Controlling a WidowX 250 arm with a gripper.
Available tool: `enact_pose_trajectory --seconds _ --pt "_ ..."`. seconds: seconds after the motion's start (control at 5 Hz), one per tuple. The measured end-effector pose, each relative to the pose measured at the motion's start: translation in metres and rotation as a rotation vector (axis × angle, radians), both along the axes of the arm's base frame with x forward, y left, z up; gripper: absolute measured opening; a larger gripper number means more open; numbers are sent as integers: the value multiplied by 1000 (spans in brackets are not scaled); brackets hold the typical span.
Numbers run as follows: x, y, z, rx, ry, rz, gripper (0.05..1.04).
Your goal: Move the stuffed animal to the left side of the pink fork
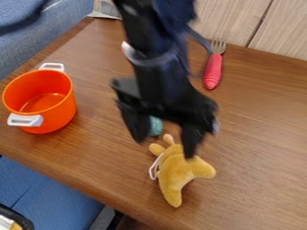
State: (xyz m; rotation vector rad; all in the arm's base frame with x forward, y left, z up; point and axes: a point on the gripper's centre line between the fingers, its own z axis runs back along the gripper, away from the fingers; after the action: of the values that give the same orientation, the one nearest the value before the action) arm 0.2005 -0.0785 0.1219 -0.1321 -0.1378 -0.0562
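Gripper: black (165, 147), hanging from the top of the camera view over the worktop (260, 134); jaws spread, with nothing pinched between them.
Stuffed animal: yellow (177, 173), lying on the worktop below the jaws in the view; the right-hand jaw overlaps its upper edge, contact indeterminable.
Cord: white loop (152, 170) at the toy's left side.
Teal object: rounded (156, 126), partly hidden by the jaws.
Pink fork: (212, 72), right of the arm, tines toward the wall, well apart from the toy.
Orange pot: white-handled (57, 114), at left.
Room: wood-panelled wall (231, 20) behind; blue fabric (48, 195) at lower left.
Edges: near edge slanting below pot and toy.
Room for moving: brown wood surface between toy and pot, and rightward from the toy.
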Motion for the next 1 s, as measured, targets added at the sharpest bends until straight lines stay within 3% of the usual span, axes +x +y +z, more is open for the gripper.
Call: enact_pose_trajectory --seconds 0.2,0.4,0.6,0.8,1.0 --pt "-4 -21 -16 4 35 -109 999" --pt "-4 -28 -29 41 58 -141 969" --pt "-4 -21 -41 120 83 -71 700" --pt "-3 -17 -45 136 91 -45 499" --pt "-3 -16 -45 140 93 -34 466"
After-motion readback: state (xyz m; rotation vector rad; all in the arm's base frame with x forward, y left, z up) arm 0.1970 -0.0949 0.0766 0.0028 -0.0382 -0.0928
